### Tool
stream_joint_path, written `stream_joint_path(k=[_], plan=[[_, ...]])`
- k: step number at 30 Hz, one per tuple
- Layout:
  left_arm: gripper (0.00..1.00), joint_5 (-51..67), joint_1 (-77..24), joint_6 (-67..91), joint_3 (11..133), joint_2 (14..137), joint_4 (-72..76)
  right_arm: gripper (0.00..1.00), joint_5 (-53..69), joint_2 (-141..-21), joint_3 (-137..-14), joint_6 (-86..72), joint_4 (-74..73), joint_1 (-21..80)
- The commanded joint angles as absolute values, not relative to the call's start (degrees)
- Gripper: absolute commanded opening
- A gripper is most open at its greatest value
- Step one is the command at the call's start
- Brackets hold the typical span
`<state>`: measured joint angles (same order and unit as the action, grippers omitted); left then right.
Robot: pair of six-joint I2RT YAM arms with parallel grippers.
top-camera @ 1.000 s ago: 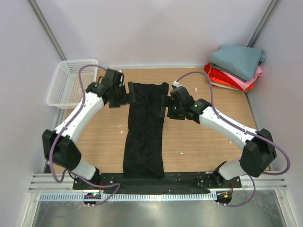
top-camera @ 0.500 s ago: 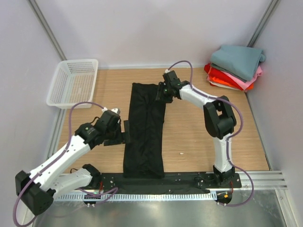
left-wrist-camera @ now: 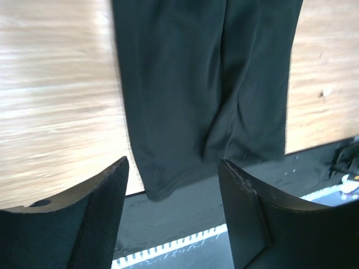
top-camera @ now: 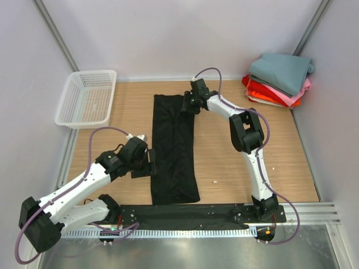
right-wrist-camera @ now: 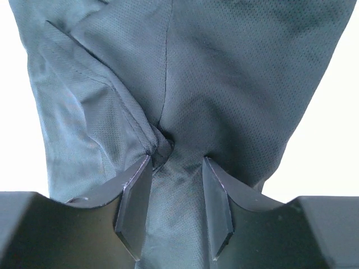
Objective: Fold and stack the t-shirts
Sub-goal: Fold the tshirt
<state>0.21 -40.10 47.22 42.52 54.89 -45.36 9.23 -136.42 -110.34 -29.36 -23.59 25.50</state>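
The black t-shirt (top-camera: 174,151) lies as a long narrow strip down the middle of the table. My right gripper (top-camera: 187,103) is at its far right corner, shut on a bunched fold of the cloth; the right wrist view shows the shirt (right-wrist-camera: 224,73) filling the gap between that gripper's (right-wrist-camera: 175,190) fingers. My left gripper (top-camera: 150,164) is open and empty beside the strip's left edge, near its lower half. In the left wrist view the shirt's near end (left-wrist-camera: 207,84) lies ahead of the gripper (left-wrist-camera: 174,213). The folded stack (top-camera: 280,75), teal-grey on top, sits at the far right.
A white mesh basket (top-camera: 87,98) stands at the far left corner. The black base rail (top-camera: 213,213) runs along the near edge, just beyond the shirt's near hem. Pink (top-camera: 294,96) and red-orange (top-camera: 261,89) folds show under the teal-grey one.
My right arm reached to the shirt's far right corner and the whole strip shifted away from me. My left arm swung back from the far left corner to the strip's near left edge.
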Motion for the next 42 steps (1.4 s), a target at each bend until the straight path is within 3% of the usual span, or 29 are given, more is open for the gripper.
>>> stream_joint_path(k=[1,6,13,21,24,25,27,28,42], plan=[[0.63,1.3,-43.3,50.1,41.1,56.3,-36.8,0.48,7.3,-141.5,-110.9,-26.0,-24.9,24.8],[0.61,0.4,-48.9,51.5,41.3,62.1,-29.7,0.48,6.2,-140.9,-105.1,-27.5,-17.8,24.0],[0.58,-3.3,-55.5,52.4,46.6,81.2,-26.5,0.48,4.8,-138.3,-99.0,-28.7,-12.2,23.4],[0.51,-3.7,-58.2,54.3,50.0,88.0,-26.9,0.48,7.2,-139.3,-98.0,-30.9,-10.7,22.0],[0.34,-3.7,-59.1,55.1,50.5,89.0,-27.2,0.48,7.6,-139.5,-98.0,-31.5,-10.6,21.7],[0.2,-3.9,-59.6,55.2,50.7,89.0,-27.8,0.48,7.6,-139.7,-98.1,-31.6,-10.6,21.7],[0.02,-4.7,-60.1,55.8,51.4,88.6,-29.3,0.48,7.6,-139.7,-98.2,-31.7,-10.7,21.5],[0.0,-5.6,-60.4,56.0,52.0,88.4,-30.0,0.48,7.7,-139.9,-98.2,-31.9,-10.8,21.4],[0.0,-9.1,-63.3,59.0,54.4,83.3,-39.2,0.49,6.9,-141.9,-100.8,-32.0,-12.8,21.4]])
